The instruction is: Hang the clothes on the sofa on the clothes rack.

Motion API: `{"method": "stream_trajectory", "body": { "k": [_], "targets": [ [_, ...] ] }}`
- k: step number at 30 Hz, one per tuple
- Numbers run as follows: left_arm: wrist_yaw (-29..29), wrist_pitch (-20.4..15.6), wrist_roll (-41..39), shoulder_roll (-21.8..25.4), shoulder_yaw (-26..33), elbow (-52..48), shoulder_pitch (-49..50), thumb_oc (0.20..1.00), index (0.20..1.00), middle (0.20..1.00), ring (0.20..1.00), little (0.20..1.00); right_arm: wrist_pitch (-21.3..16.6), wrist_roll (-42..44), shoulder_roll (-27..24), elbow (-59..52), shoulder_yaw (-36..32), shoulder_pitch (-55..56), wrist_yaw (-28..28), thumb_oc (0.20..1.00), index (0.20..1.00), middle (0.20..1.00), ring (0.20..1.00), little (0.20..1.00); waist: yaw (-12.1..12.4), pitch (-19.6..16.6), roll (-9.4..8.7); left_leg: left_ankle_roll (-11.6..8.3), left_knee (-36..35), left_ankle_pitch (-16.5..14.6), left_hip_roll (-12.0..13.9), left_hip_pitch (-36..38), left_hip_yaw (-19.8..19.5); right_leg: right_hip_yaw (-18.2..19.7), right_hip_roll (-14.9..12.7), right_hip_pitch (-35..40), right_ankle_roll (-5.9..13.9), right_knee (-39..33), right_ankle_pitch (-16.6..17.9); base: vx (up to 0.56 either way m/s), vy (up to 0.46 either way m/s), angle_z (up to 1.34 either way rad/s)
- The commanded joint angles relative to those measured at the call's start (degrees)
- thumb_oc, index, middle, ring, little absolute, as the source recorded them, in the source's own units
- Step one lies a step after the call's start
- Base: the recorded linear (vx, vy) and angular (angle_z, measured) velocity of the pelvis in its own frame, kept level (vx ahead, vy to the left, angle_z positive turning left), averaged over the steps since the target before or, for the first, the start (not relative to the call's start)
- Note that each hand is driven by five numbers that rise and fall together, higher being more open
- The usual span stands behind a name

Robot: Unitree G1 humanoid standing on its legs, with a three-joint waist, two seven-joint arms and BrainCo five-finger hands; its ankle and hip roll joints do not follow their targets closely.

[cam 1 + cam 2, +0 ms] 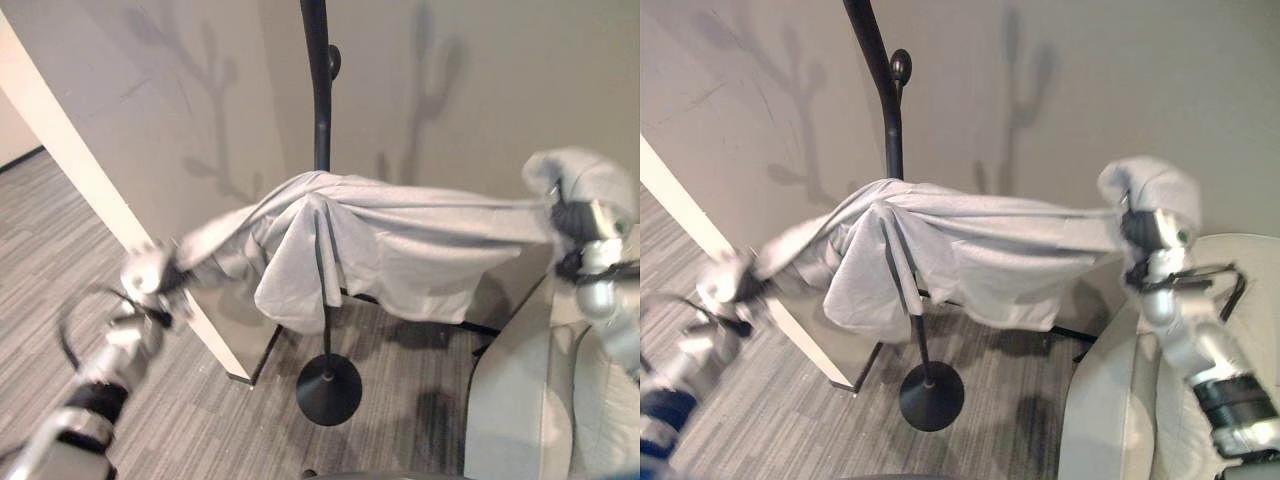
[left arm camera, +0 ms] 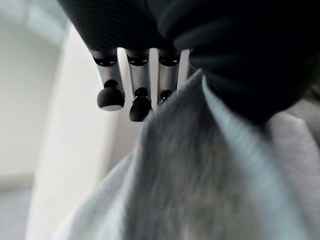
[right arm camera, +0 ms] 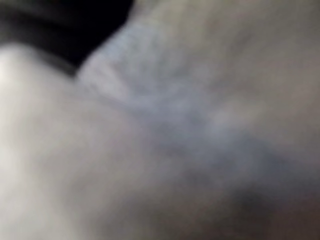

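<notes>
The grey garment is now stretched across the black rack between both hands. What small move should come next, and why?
Probably lower both hands a little. The grey garment already drapes over a low arm of the clothes rack, pulled taut between the left robot hand and the right robot hand. Slack would let it settle before release.

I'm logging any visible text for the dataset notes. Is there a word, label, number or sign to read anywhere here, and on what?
None: no readable text on the grey garment, the black clothes rack, the wall or the sofa.
</notes>
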Motion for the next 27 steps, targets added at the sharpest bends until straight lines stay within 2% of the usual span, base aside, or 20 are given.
{"method": "stream_trajectory", "body": {
  "k": [1,4,5,6,7,8,9,11,12,13,14,15,16,17,20,23,24,25,26,27],
  "targets": [
    [2.40,0.79,-1.00,2.31,3.02,2.33,-5.19,0.200,0.200,0.200,0.200,0.200,-1.26,-0.09,0.94,-0.49,-1.81,-3.80,-1.20,0.200,0.200,0.200,0.200,0.200,0.96,-2.59,0.31,-1.71,-0.02,-3.67,2.38,1.03,-0.47,2.70,-0.76,-2.44,0.25,3.50,10.92,0.00,0.000,0.00],
    [4.33,-0.32,-7.51,-8.53,3.46,3.45,-2.15,0.200,0.200,0.200,0.200,0.200,-2.66,2.05,11.62,-3.16,0.78,0.96,-0.99,0.200,0.200,0.200,0.200,0.200,0.89,-2.39,-0.18,-1.43,-0.02,-4.11,2.50,1.51,-0.50,3.04,-0.62,-2.16,-0.06,3.47,10.04,0.01,-0.011,0.00],
    [4.36,-0.34,-7.55,-8.50,3.47,3.46,-2.12,0.200,0.200,0.200,0.200,0.200,-2.65,2.04,11.65,-3.18,0.80,0.96,-0.99,0.200,0.200,0.200,0.200,0.200,0.88,-2.47,-0.17,-1.43,-0.02,-3.86,2.56,1.33,-0.46,3.04,-0.55,-2.29,-0.14,3.34,10.27,0.00,0.000,0.00],
    [4.64,-1.16,-10.56,-11.00,3.71,3.38,-1.63,0.200,0.200,0.200,0.200,0.200,-2.96,3.57,13.95,-3.41,1.64,1.67,-0.63,0.263,0.263,0.263,0.263,0.263,0.79,-2.42,-0.26,-1.37,-0.02,-3.84,2.57,1.37,-0.52,3.14,-0.44,-2.28,-0.23,3.34,10.13,0.00,0.000,0.00],
    [4.58,-2.93,-15.16,-13.90,4.20,2.98,-1.07,0.435,0.435,0.435,0.435,0.435,-3.29,5.94,16.59,-3.25,2.93,2.40,-0.28,1.000,1.000,1.000,1.000,1.000,0.74,-2.39,-0.37,-1.35,-0.02,-3.76,2.59,1.41,-0.60,3.24,-0.33,-2.26,-0.36,3.28,10.07,-0.01,-0.030,0.01],
    [3.73,-6.22,-26.69,-19.10,5.64,1.25,0.44,1.000,1.000,1.000,1.000,1.000,-4.66,12.59,21.05,-3.30,4.40,3.28,0.66,1.000,1.000,1.000,1.000,1.000,0.69,-2.25,-0.51,-1.29,-0.02,-3.74,2.55,1.62,-0.63,3.41,-0.32,-2.19,-0.42,3.29,9.96,0.00,0.000,0.00],
    [2.31,-7.68,-34.65,-21.99,6.38,-0.02,0.88,1.000,1.000,1.000,1.000,1.000,-5.23,17.19,23.26,-2.93,5.39,3.66,1.72,1.000,1.000,1.000,1.000,1.000,0.67,-2.15,-0.48,-1.26,-0.02,-3.55,2.59,1.58,-0.60,3.53,-0.29,-2.23,-0.49,3.16,10.13,0.00,0.000,0.00],
    [2.24,-7.67,-34.74,-21.95,6.41,-0.04,0.88,1.000,1.000,1.000,1.000,1.000,-5.24,17.24,23.24,-2.91,5.41,3.62,1.74,1.000,1.000,1.000,1.000,1.000,0.67,-2.30,-0.42,-1.27,-0.02,-3.38,2.67,1.34,-0.56,3.55,-0.19,-2.43,-0.56,3.01,10.36,0.00,0.000,0.00],
    [-0.31,-9.79,-47.58,-25.33,6.96,-3.43,2.01,1.000,1.000,1.000,1.000,1.000,-6.14,25.15,25.91,-2.68,7.02,5.12,4.71,1.000,1.000,1.000,1.000,1.000,0.61,-2.13,-0.24,-1.26,-0.02,-3.17,2.73,1.18,-0.59,3.59,-0.18,-2.42,-0.57,2.66,10.66,-0.03,-0.015,-0.01],
    [-2.69,-10.53,-53.57,-26.06,7.49,-4.74,3.48,1.000,1.000,1.000,1.000,1.000,-6.76,30.47,26.65,-2.58,7.92,5.96,8.03,1.000,1.000,1.000,1.000,1.000,0.65,-2.05,-0.19,-1.30,-0.02,-3.08,2.82,1.15,-0.66,3.68,-0.22,-2.34,-0.59,2.44,10.78,-0.05,-0.028,-0.01],
    [-6.63,-11.43,-63.80,-27.31,8.16,-7.18,4.80,1.000,1.000,1.000,1.000,1.000,-9.16,46.17,27.61,-3.00,8.42,7.86,16.23,1.000,1.000,1.000,1.000,1.000,0.80,-2.07,-0.23,-1.41,-0.02,-2.96,2.78,1.21,-0.65,3.67,-0.25,-1.99,-0.51,1.96,10.94,0.00,0.000,0.00],
    [-6.65,-11.43,-63.82,-27.31,8.16,-7.18,4.80,1.000,1.000,1.000,1.000,1.000,-9.16,46.21,27.59,-2.98,8.41,7.85,16.27,1.000,1.000,1.000,1.000,1.000,0.82,-2.26,-0.18,-1.43,-0.02,-2.86,2.85,0.97,-0.62,3.69,-0.17,-2.20,-0.55,1.86,11.08,-0.03,-0.031,-0.03],
    [-10.88,-10.78,-66.18,-27.38,9.17,-6.59,6.19,1.000,1.000,1.000,1.000,1.000,-11.82,68.63,29.01,0.00,7.57,9.94,30.16,1.000,1.000,1.000,1.000,1.000,1.19,-2.46,-0.32,-1.72,-0.02,-2.72,2.91,0.95,-0.59,3.50,-0.22,-1.66,-0.45,1.20,11.26,0.00,0.000,0.00],
    [-10.88,-10.78,-66.18,-27.38,9.17,-6.58,6.19,1.000,1.000,1.000,1.000,1.000,-11.82,68.63,29.01,0.00,7.57,9.94,30.16,1.000,1.000,1.000,1.000,1.000,1.19,-2.49,-0.31,-1.72,-0.02,-2.72,2.91,0.91,-0.59,3.50,-0.22,-1.70,-0.45,1.20,11.27,0.00,0.000,0.00],
    [-15.46,-10.47,-70.16,-28.30,11.90,0.31,7.58,1.000,1.000,1.000,1.000,1.000,-10.43,89.11,32.25,8.21,5.91,11.62,40.27,1.000,1.000,1.000,1.000,1.000,1.94,-2.89,-0.41,-2.23,-0.02,-2.78,3.01,1.25,-0.23,2.91,-0.46,-0.85,-0.23,0.50,11.06,0.00,0.000,0.00],
    [-18.05,-10.69,-72.53,-28.97,14.52,4.84,9.24,1.000,1.000,1.000,1.000,1.000,-6.40,100.75,32.70,10.31,4.35,13.95,46.04,1.000,1.000,1.000,1.000,1.000,2.42,-3.35,-0.20,-2.60,-0.02,-2.76,3.14,1.13,0.19,2.40,-0.65,-1.05,-0.16,0.32,11.17,-0.02,-0.012,-0.08],
    [-18.10,-10.72,-72.56,-28.95,14.51,4.89,9.22,1.000,1.000,1.000,1.000,1.000,-6.38,100.84,32.67,10.41,4.33,13.92,46.16,1.000,1.000,1.000,1.000,1.000,2.44,-3.34,-0.21,-2.60,-0.02,-2.77,3.13,1.14,0.20,2.41,-0.66,-1.05,-0.16,0.33,11.16,0.00,0.000,0.00],
    [-18.59,-11.11,-72.79,-28.98,15.16,5.33,9.50,1.000,1.000,1.000,1.000,1.000,-5.95,103.71,33.60,11.32,2.93,14.25,47.70,1.000,1.000,1.000,1.000,1.000,2.52,-3.37,-0.16,-2.63,-0.02,-2.79,3.08,1.17,0.24,2.22,-0.73,-1.01,-0.08,0.33,11.25,0.00,0.000,0.00],
    [-19.54,-11.62,-74.34,-29.11,17.75,6.77,11.40,1.000,1.000,1.000,1.000,1.000,-5.18,110.28,37.69,10.95,-1.31,16.34,50.48,1.000,1.000,1.000,1.000,1.000,2.47,-3.18,-0.17,-2.59,-0.02,-3.05,2.81,1.60,0.19,1.78,-1.09,-0.62,0.23,0.63,11.60,0.00,0.000,0.00],
    [-19.57,-11.63,-74.37,-29.08,17.74,6.80,11.38,1.000,1.000,1.000,1.000,1.000,-5.17,110.30,37.71,10.97,-1.33,16.33,50.51,1.000,1.000,1.000,1.000,1.000,2.51,-3.37,-0.16,-2.61,-0.02,-2.90,2.87,1.34,0.24,1.82,-1.02,-0.85,0.17,0.50,11.79,0.00,0.000,0.00]
  ]
}}
